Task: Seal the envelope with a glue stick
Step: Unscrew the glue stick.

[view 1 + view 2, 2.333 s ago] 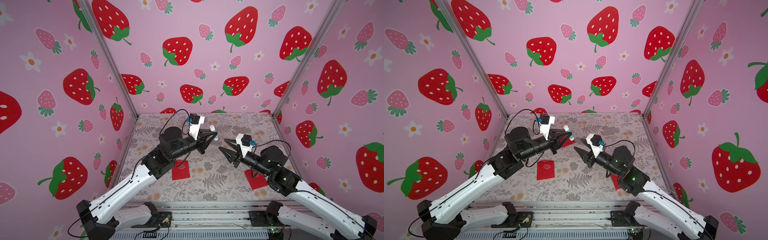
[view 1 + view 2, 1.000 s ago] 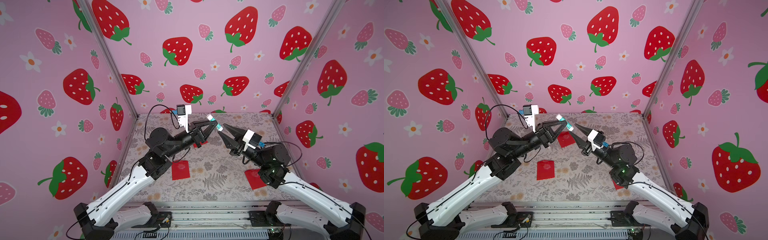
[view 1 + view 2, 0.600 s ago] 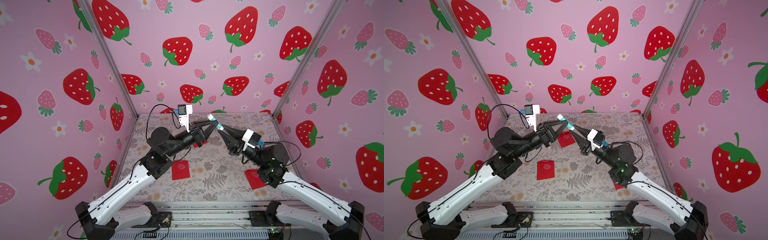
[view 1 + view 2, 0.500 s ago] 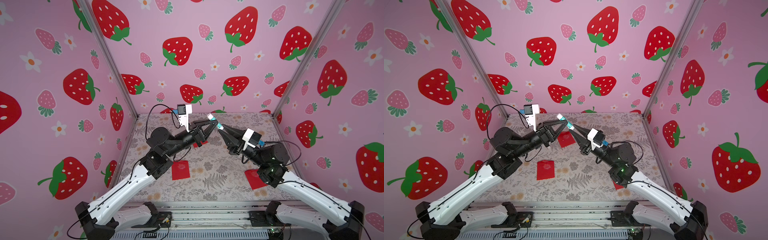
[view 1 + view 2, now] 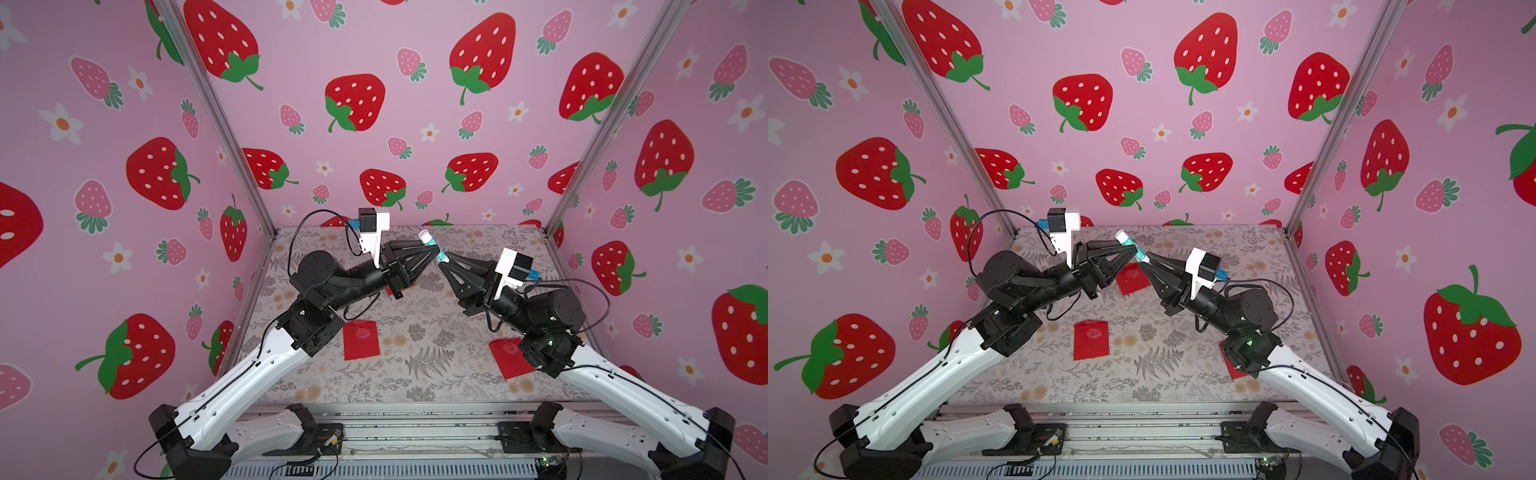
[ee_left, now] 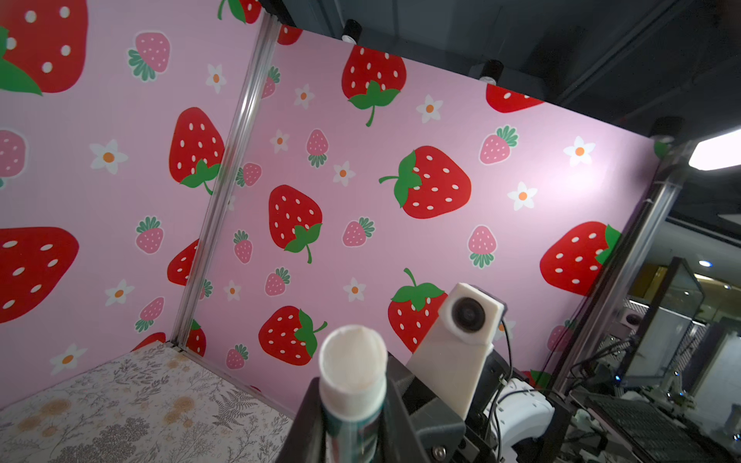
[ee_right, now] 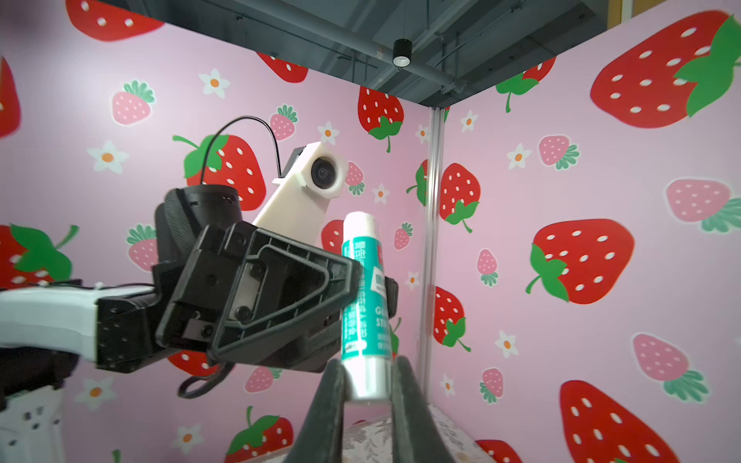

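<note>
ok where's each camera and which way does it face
Top views: high in front, looking down at the table; show left arm, right arm, and left gripper and right gripper shut on the glue stick.
Left wrist: on the left arm, looking past its fingers and the glue stick at the right wall and right wrist camera.
Right wrist: on the right arm, looking up past its fingers at the glue stick, left gripper and left wrist camera.
Shared: all show the glue stick.
</note>
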